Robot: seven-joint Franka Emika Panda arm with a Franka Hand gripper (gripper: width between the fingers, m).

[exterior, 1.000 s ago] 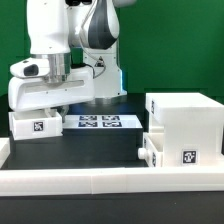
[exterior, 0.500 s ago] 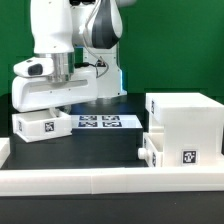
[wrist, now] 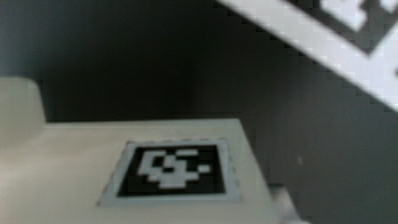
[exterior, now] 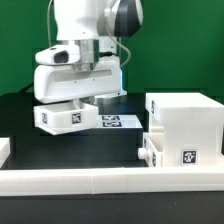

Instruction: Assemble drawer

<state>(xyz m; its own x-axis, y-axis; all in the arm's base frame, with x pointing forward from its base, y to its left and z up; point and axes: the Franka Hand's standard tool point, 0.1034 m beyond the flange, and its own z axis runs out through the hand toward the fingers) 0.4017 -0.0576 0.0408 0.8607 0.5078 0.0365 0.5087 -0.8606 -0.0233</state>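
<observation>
The drawer's large white casing (exterior: 185, 122) stands at the exterior view's right. One small tray (exterior: 158, 150) sits low at its front left, and a tag (exterior: 188, 157) shows on the casing's front. My gripper (exterior: 68, 103) is shut on the other small tray (exterior: 65, 117) and holds it tilted a little above the black table, left of the casing. In the wrist view that tray's white face (wrist: 107, 150) and its tag (wrist: 173, 170) fill the frame's lower left close up. My fingertips are hidden.
The marker board (exterior: 120, 122) lies flat on the table behind the held tray; it also shows blurred in the wrist view (wrist: 338, 25). A low white rim (exterior: 100, 180) edges the table's front, with a raised piece (exterior: 4, 148) at the left.
My arm has swung toward the exterior view's right, carrying the small tray up off the table and toward the casing. The casing and its tray have not moved.
</observation>
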